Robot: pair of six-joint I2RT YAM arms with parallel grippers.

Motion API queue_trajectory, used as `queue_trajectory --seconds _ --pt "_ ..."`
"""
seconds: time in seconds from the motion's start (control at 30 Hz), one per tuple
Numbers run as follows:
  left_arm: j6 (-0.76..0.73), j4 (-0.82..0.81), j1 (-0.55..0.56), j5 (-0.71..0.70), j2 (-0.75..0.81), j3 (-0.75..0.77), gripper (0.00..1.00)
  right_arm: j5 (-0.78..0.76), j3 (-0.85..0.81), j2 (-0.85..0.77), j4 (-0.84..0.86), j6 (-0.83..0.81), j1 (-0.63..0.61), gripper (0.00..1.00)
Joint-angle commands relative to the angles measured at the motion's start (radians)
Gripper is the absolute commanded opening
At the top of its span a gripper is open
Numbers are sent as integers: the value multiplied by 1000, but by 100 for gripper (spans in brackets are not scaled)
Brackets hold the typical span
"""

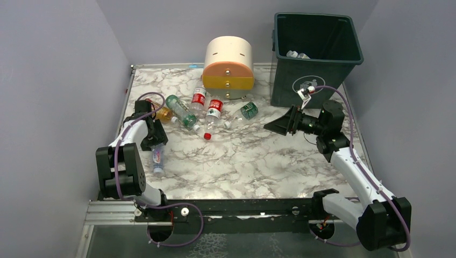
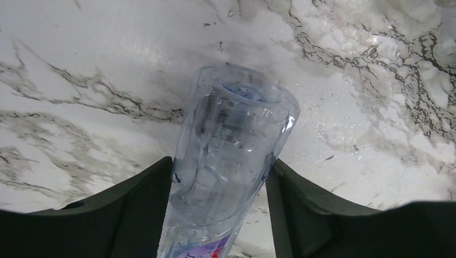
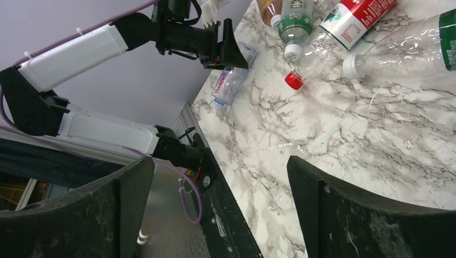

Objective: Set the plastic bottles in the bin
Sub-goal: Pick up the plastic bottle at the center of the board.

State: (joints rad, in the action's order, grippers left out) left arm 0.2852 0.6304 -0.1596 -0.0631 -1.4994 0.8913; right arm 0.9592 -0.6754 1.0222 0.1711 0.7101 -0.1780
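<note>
One clear bottle (image 2: 236,134) lies on its side on the marble desk (image 1: 258,161), near the left edge. The left hand (image 2: 219,180) is down over it and is closing on it, with one black finger on each side. Several more plastic bottles (image 1: 214,112) lie in a bunch at the back of the desk, just in front of a round cream and orange drawer box (image 1: 228,67). The green bin (image 1: 301,80) stands at the back right, with a few bottles inside. The right hand (image 3: 220,177) is wide open and holds nothing. It hangs in front of the bin and points left.
</note>
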Motion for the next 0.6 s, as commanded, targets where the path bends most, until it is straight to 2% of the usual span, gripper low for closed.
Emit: queue_trajectory --seconds 0.0,0.2,0.57 --pt "25 1 -2 58 6 12 58 20 10 -7 20 0 -6 97" --pt "33 1 -1 134 39 29 50 28 12 17 31 9 -6 97" --pt "112 0 27 411 180 93 49 27 -6 28 -28 -17 -6 97"
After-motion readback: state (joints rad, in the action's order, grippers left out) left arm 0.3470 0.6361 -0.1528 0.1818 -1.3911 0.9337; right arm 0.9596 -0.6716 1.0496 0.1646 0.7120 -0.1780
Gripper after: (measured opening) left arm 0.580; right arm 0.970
